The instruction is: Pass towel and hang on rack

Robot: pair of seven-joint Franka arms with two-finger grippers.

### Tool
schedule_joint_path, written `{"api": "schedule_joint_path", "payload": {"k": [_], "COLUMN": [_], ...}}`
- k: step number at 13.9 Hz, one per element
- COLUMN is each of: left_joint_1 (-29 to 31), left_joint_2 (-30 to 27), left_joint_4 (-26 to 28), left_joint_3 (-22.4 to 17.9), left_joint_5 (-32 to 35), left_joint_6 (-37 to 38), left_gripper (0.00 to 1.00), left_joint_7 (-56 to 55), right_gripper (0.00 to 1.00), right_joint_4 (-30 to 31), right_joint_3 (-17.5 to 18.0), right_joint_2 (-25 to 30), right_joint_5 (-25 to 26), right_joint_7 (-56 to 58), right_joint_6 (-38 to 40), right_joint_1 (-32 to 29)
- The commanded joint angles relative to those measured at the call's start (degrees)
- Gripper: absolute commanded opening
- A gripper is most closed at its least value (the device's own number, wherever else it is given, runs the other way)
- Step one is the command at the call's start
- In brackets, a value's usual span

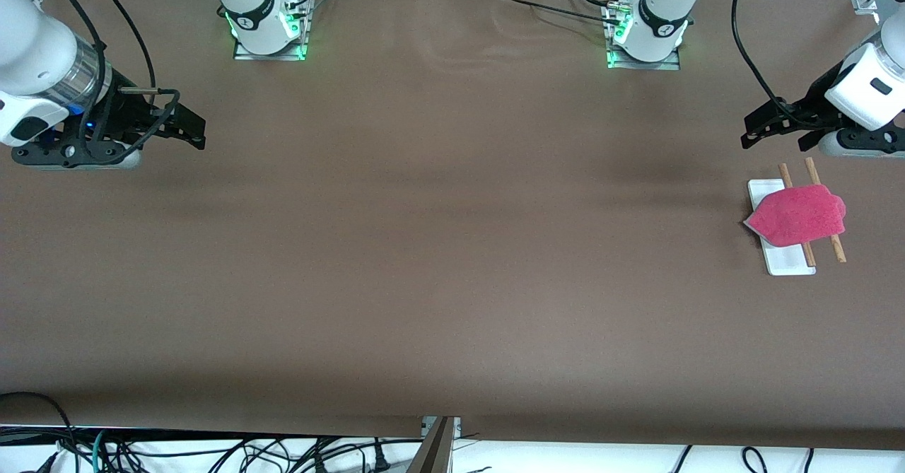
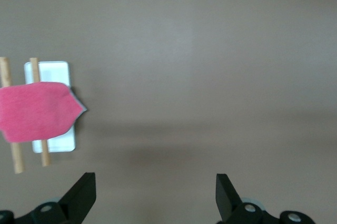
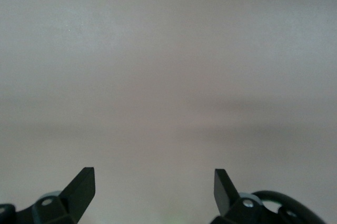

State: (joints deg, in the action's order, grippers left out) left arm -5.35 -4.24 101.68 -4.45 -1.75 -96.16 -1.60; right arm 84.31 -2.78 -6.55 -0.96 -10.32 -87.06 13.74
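The pink-red towel (image 1: 797, 214) lies draped over the two brown rods of the rack (image 1: 783, 264), which stands on its white base at the left arm's end of the table. In the left wrist view the towel (image 2: 35, 111) covers the rods over the rack's white base (image 2: 52, 71). My left gripper (image 1: 753, 132) is open and empty, in the air beside the rack, apart from it. It shows open in its own view (image 2: 155, 192). My right gripper (image 1: 192, 132) is open and empty at the right arm's end, over bare table (image 3: 154, 190).
The brown table cover (image 1: 438, 247) spreads wide between the two arms. The arm bases (image 1: 269, 27) stand along the edge farthest from the front camera. Cables (image 1: 212, 452) hang below the table's near edge.
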Motion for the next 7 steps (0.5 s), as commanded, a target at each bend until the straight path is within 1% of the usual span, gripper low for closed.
{"api": "schedule_joint_path", "payload": {"k": [1,4,5,6,7], "left_joint_1": [-1.6,-1.0,0.1,2.5,6.5], "left_joint_2": [3.1,3.3,3.3,3.2,3.5], "left_joint_4": [-6.0,-6.1,-6.0,-6.0,-6.1], "left_joint_3": [-0.5,-0.3,1.4,3.8,7.7], "left_joint_5": [2.3,2.3,2.3,2.4,2.3], "left_joint_6": [3.7,3.5,3.5,3.5,3.4], "left_gripper": [1.0,1.0,1.0,1.0,1.0], "left_joint_7": [-0.5,-0.6,-0.7,-0.8,-0.7], "right_gripper": [1.0,1.0,1.0,1.0,1.0], "right_joint_4": [-0.4,-0.2,-0.1,-0.1,-0.1], "right_joint_3": [0.1,0.1,0.1,0.0,0.0], "right_joint_2": [0.1,0.0,0.1,0.1,0.1], "right_joint_5": [0.1,0.1,0.1,0.1,0.1], "right_joint_7": [-0.7,-0.7,-0.7,-0.7,-0.7], "right_joint_6": [0.4,0.5,0.5,0.5,0.6], "right_joint_1": [0.1,0.0,0.0,0.0,0.0]}}
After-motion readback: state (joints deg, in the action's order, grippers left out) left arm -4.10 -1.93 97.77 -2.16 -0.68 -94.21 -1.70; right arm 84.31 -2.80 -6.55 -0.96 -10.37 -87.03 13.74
